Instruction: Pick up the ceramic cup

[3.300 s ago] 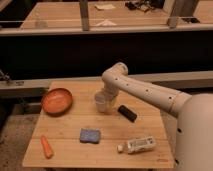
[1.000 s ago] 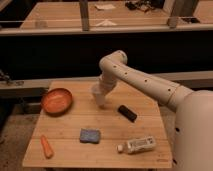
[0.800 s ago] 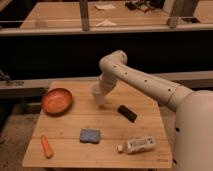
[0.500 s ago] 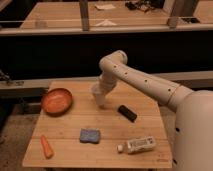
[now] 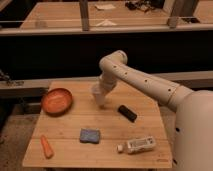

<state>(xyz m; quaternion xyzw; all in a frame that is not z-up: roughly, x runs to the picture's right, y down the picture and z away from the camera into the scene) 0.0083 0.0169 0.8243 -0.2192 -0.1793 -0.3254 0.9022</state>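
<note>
Above mid-table (image 5: 150, 107), tool (image 5: 100, 95) around ceramic cup (image 5: 98, 94), grip state unclear, table edges well apart.

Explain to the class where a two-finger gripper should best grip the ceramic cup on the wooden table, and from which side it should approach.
Probably by the round rim, coming from above: the ceramic cup looks small and upright, open side up, so one finger could go inside the wall and one outside. The gripper is already at the cup, largely hiding it. The table around gives room.

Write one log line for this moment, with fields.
tool: at ceramic cup, table centre | orange bowl: left | lift: unclear
</note>
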